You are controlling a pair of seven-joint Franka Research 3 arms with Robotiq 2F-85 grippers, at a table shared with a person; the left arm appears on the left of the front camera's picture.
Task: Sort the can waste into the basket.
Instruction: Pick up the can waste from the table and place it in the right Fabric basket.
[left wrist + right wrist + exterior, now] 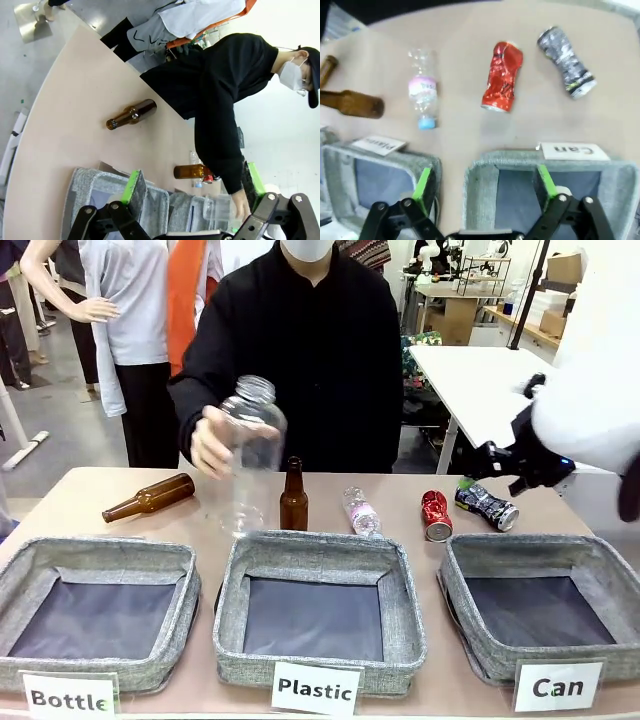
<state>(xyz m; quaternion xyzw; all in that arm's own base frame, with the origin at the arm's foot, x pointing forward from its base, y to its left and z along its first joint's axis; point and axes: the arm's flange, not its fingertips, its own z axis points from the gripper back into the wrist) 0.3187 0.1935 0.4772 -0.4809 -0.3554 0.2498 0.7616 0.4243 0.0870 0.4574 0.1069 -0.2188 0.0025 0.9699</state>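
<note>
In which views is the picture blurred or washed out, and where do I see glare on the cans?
Front view: the clear plastic bottle in the person's hand is motion-blurred; the white right arm is out of focus. Left wrist view: sharp, but rolled sideways, with a washed-out background. Right wrist view: soft overall; the red can shows bright glare.

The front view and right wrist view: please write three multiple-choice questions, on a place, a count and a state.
1. Relative to the Can basket, the red can and the dark can lie: A inside it; B on the table beyond it; C on its rim.
2. How many brown bottles are on the table? A one; B two; C four.
3. The right gripper is: A open, empty; B shut on a can; C shut on a bottle.
1 B, both rest on bare table; 2 B, one lying, one upright; 3 A, its jaws stand apart, nothing between.
</note>
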